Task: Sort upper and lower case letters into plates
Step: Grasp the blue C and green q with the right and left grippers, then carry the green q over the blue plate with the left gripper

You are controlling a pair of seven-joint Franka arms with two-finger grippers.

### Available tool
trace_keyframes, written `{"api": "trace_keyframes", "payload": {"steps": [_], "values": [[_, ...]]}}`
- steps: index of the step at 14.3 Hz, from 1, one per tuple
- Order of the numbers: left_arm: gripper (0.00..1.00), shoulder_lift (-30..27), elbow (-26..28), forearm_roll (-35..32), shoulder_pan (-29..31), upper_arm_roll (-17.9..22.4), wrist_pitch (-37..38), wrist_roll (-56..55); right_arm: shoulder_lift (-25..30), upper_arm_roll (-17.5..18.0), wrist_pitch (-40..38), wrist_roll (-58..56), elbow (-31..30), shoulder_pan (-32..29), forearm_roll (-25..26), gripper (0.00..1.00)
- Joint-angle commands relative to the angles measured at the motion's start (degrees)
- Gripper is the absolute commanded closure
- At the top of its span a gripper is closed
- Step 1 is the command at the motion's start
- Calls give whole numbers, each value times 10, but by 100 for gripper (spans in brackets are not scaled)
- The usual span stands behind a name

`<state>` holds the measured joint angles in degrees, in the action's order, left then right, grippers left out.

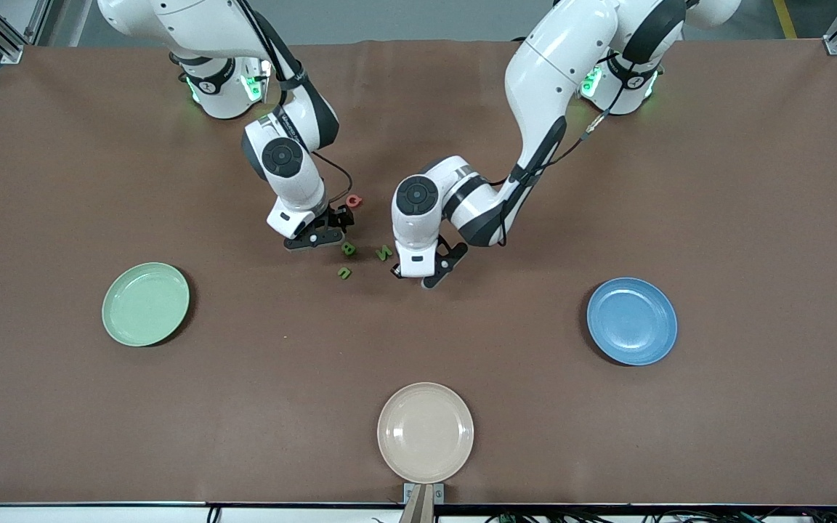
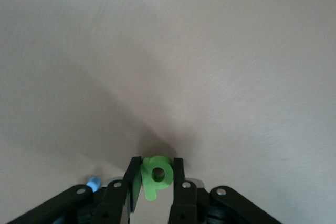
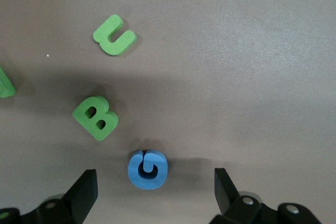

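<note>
Green letter p clamped in left hand, right hand spread around blue G, half hidden.

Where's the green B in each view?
Front view: green B lies on the table beside the right gripper, between the green n and the red letter.
Left wrist view: not in it.
Right wrist view: green B, beside the blue G.
Shared landmark: the green n.

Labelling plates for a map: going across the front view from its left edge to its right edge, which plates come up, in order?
pale green plate → cream-beige plate → blue plate
</note>
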<state>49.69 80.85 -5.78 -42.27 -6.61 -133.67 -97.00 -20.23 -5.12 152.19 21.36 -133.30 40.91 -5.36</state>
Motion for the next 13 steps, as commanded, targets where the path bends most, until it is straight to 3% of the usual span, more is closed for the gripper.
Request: {"api": "trace_keyframes", "payload": {"steps": [1,5,7,13], "values": [[100,-55,3,-27,6,30,31,1,-15,-4,1,7,10,7,0,13],[100,-124,35,-58,67,48,109,112,-24,-4,2,7,17,8,0,32],[100,-150,69,-58,119,47,112,180,-24,-4,1,7,17,11,0,35],[100,-143,127,-117,251,44,63,275,-24,-4,1,7,17,13,0,60]]}}
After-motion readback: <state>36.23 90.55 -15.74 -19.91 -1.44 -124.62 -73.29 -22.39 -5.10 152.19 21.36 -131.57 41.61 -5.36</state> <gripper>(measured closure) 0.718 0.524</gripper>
